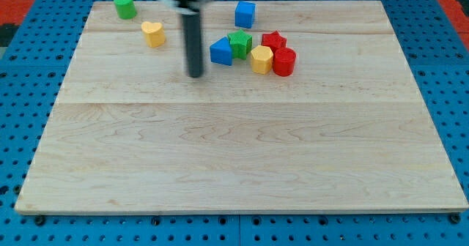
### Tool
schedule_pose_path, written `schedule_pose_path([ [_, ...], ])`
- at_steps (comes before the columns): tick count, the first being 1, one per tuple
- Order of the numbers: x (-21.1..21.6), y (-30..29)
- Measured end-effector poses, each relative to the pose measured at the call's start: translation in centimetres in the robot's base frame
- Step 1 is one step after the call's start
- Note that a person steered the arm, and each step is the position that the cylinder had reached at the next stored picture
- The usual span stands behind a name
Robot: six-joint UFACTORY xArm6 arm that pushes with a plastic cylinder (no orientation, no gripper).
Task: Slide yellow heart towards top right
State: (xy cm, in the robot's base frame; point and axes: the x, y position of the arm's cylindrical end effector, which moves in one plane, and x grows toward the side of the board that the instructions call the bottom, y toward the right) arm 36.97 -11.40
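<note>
The yellow heart [153, 34] lies near the view's top left of the wooden board [242, 158]. My tip [195, 75] rests on the board below and to the right of the heart, apart from it. It stands just left of the blue triangular block [220, 51], without touching it.
A green cylinder [124, 6] sits at the top left corner. A blue cube [245, 14] lies at top centre. A cluster right of my tip holds a green star block [240, 42], a red star block [273, 40], a yellow hexagon [261, 59] and a red cylinder [284, 61].
</note>
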Motion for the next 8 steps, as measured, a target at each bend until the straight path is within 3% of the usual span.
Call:
schedule_pose_path([
  [1, -3.6, -7.9],
  [2, -7.3, -10.5],
  [3, -7.7, -6.9],
  [5, -7.6, 10.4],
  [7, -9.5, -0.3],
  [8, -11.3, -1.1],
])
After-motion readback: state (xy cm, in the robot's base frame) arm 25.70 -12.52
